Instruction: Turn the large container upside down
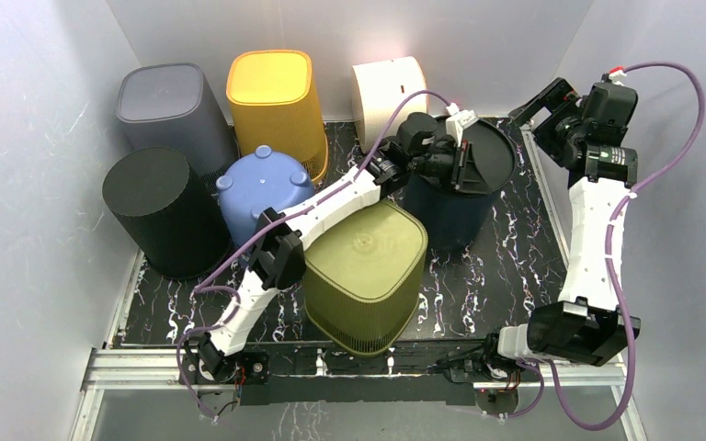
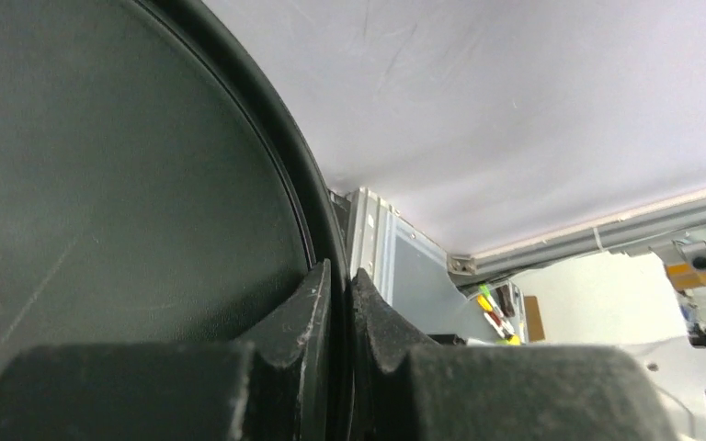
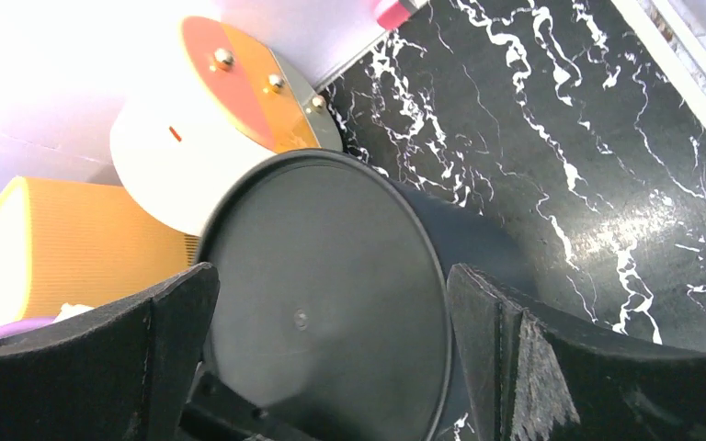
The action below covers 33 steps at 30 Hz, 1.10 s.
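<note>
Our left tool [image 2: 340,303] is pinched narrow on the raised rim around the base of the large container [image 1: 455,216], gripping it from inside and outside. We judge that this thin edge is chosen because it gives a lever for tipping so wide a body. The dark container sits toward the back right of the marbled tabletop [image 1: 515,276], base uppermost and tilted, just beside the olive-green bin [image 1: 368,276] and in front of the white drum [image 1: 386,87]. Whether its mouth lies flat we cannot tell. The left arm [image 1: 331,197] reaches long and diagonal from its mount, wrist bent over the rim. Our right tool [image 3: 331,276] stands wide and empty, apart from the base it faces, probably to leave room for the turn. The right arm [image 1: 593,230] rises straight along the right side, its forearm folded inward at the top.
</note>
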Each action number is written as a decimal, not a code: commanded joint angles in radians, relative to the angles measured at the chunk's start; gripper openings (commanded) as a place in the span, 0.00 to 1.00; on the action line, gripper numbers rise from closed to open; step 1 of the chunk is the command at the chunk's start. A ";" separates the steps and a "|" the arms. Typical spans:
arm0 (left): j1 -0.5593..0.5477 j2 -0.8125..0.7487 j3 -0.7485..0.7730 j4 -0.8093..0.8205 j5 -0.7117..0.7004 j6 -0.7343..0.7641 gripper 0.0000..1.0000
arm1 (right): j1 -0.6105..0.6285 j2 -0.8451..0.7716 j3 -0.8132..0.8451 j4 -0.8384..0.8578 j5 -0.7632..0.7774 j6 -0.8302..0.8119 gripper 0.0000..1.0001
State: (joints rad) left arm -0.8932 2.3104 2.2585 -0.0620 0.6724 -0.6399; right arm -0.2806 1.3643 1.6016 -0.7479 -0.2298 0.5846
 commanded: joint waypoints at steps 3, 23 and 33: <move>-0.024 0.110 0.116 -0.012 0.068 -0.027 0.00 | 0.001 -0.032 0.101 -0.043 0.028 0.000 0.97; -0.032 -0.375 0.076 -0.292 -0.323 0.290 0.98 | 0.009 -0.053 0.159 -0.096 0.182 -0.065 0.98; 0.021 -0.695 -0.075 -0.632 -1.215 0.288 0.98 | 0.012 -0.077 0.099 0.035 -0.070 -0.024 0.98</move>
State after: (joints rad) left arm -0.9150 1.6806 2.1914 -0.5037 -0.2077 -0.3351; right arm -0.2737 1.3151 1.7195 -0.8318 -0.1890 0.5335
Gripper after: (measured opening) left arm 0.983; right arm 0.980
